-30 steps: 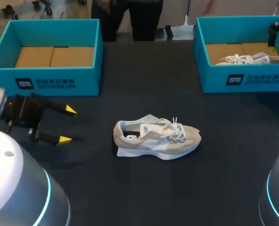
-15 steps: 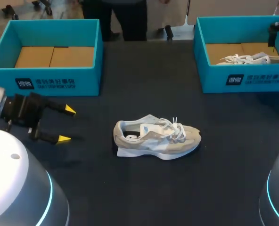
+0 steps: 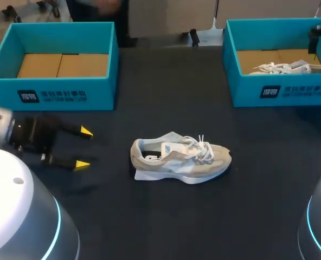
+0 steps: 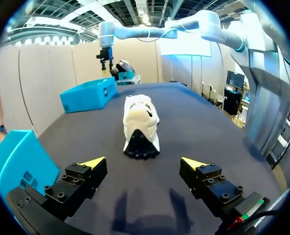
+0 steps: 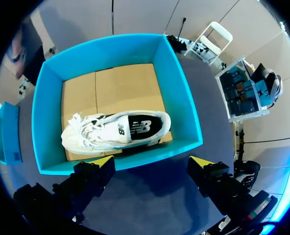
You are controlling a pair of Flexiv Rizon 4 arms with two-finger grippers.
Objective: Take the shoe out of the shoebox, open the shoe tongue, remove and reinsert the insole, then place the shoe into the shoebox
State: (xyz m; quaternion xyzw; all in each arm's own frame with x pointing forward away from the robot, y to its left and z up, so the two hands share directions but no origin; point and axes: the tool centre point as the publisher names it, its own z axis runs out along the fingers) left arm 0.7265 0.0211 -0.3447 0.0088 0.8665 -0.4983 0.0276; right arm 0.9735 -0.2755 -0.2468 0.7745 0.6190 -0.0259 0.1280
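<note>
The shoe (image 3: 179,158) stands upright in the middle of the desk (image 3: 166,216), toe to the right, apart from the left box (image 3: 55,92). The left gripper (image 3: 84,147) hovers near its heel, wide open, holding nothing. The right gripper (image 5: 152,160), also wide open and empty, hangs above the right box (image 5: 184,107), where another shoe (image 5: 115,129) lies.
</note>
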